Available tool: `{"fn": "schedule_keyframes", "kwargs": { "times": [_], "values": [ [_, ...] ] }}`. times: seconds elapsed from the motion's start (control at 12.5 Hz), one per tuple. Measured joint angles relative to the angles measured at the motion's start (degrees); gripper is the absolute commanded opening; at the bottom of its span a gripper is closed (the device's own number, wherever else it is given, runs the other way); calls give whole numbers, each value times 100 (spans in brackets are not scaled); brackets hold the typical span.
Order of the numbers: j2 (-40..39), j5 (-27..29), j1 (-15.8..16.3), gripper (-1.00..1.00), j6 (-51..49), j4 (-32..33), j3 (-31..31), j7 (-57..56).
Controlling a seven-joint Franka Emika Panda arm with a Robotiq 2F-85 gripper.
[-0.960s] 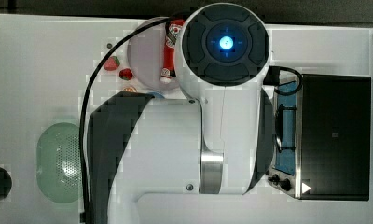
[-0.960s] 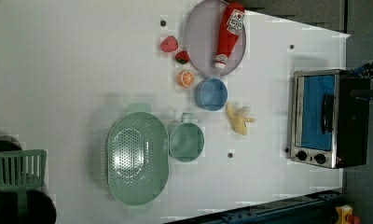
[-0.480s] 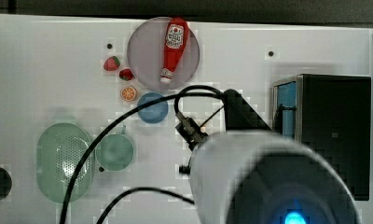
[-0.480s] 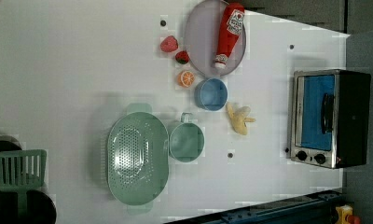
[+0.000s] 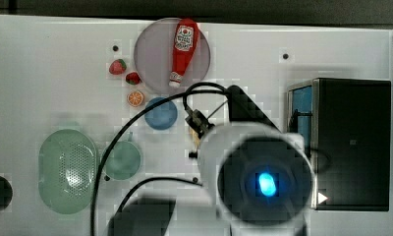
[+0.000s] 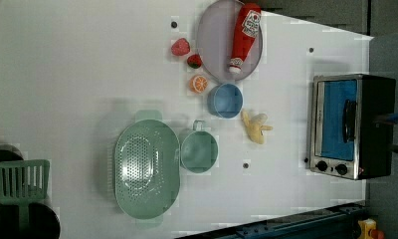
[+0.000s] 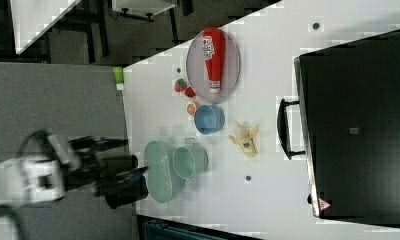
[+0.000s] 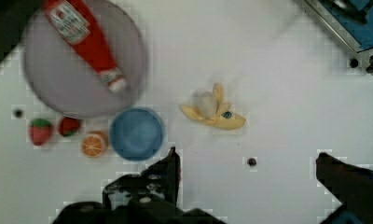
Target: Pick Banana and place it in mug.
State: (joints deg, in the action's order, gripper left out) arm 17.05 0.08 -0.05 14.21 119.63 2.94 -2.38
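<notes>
Meanwhile, gripper (image 8: pixel 247 165) fingers (image 8: pixel 168 170) spread wide above the worktop (image 6: pixel 87 74), banana (image 6: pixel 255 128) loose beside blue bowl (image 6: pixel 225 100), mug (image 6: pixel 199 151) touching colander (image 6: pixel 146 168).

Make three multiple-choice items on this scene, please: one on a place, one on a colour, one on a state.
1. In the left view, the banana lies between the blue bowl and:
A. the colander
B. the toaster oven
C. the spatula

2. The mug is:
A. pale green
B. red
C. yellow

3. The gripper is:
A. shut on the banana
B. shut, empty
C. open

Answers:
1 B, the oven stands on the banana's other side.
2 A, it matches the colander's green.
3 C, the wrist view shows the fingers wide apart with nothing between them.
</notes>
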Motion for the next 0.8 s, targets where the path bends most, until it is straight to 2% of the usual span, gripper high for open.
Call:
{"fn": "schedule_keyframes", "kwargs": {
  "times": [0.4, 0.56, 0.8],
  "values": [
    [-1678, -48, -38, 100, 1634, 1108, -87, -973],
    [-2022, -46, 91, 100, 1939, 1332, -9, -1383],
    [-2301, -29, 94, 100, 2473, 1589, -76, -1768]
  ]
}}
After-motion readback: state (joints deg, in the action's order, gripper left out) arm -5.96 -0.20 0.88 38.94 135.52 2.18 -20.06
